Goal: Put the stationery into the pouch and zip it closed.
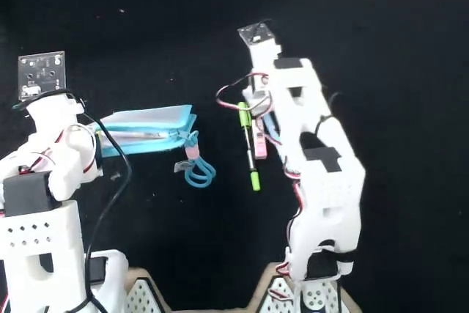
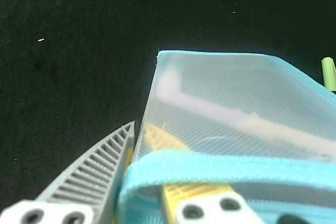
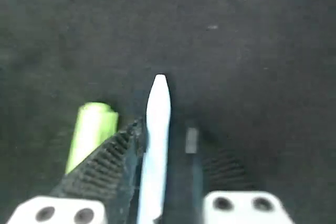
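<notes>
A light blue mesh pouch (image 1: 150,133) lies left of centre, with a blue cord loop (image 1: 198,171) on its zip end. My left gripper (image 1: 99,138) is shut on the pouch's (image 2: 236,124) teal rim. Its grey finger (image 2: 100,174) sits outside the mesh and its yellow finger (image 2: 157,142) shows through it from inside. My right gripper (image 1: 262,119) is at the table's middle, open around a light blue pen (image 3: 157,129) whose tip sticks out past the fingers. A green marker (image 1: 249,148) lies on the cloth just beside that gripper (image 3: 170,135); the marker (image 3: 92,129) is partly hidden by one finger.
Black cloth covers the table (image 1: 381,71). A pink item (image 1: 260,144) lies under the right arm next to the green marker. A small circuit board (image 1: 42,72) sits at the far left. Bare cloth stretches to the right and toward the back.
</notes>
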{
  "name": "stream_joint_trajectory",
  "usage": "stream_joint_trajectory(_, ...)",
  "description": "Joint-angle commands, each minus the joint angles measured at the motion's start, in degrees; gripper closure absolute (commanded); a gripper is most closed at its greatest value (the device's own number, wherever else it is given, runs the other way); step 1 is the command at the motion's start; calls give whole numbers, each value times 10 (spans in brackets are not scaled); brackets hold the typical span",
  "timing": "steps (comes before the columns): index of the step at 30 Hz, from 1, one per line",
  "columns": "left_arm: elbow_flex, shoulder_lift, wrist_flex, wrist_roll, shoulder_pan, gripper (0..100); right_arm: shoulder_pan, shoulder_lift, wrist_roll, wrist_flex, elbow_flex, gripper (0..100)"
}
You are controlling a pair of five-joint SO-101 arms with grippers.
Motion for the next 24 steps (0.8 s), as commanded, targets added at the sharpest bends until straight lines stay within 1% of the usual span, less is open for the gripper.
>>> stream_joint_trajectory(1,14,2,-4,-4,-1,970,65,-2,38,-2,-22,974)
stream_joint_trajectory(2,14,2,-4,-4,-1,970,78,-9,40,3,-26,992)
stream_joint_trajectory(5,14,2,-4,-4,-1,970,116,-36,46,47,-31,988)
stream_joint_trajectory(10,14,2,-5,-4,-1,970,133,-59,127,149,-29,984)
stream_joint_trajectory(12,14,2,-5,-4,-1,970,129,-49,148,174,-31,947)
stream_joint_trajectory(15,14,2,-4,-4,-1,970,119,-35,164,187,-45,845)
stream_joint_trajectory(17,14,2,-4,-4,-1,970,113,-27,175,197,-63,804)
stream_joint_trajectory(24,14,2,-4,-4,-1,970,90,40,218,235,-165,859)
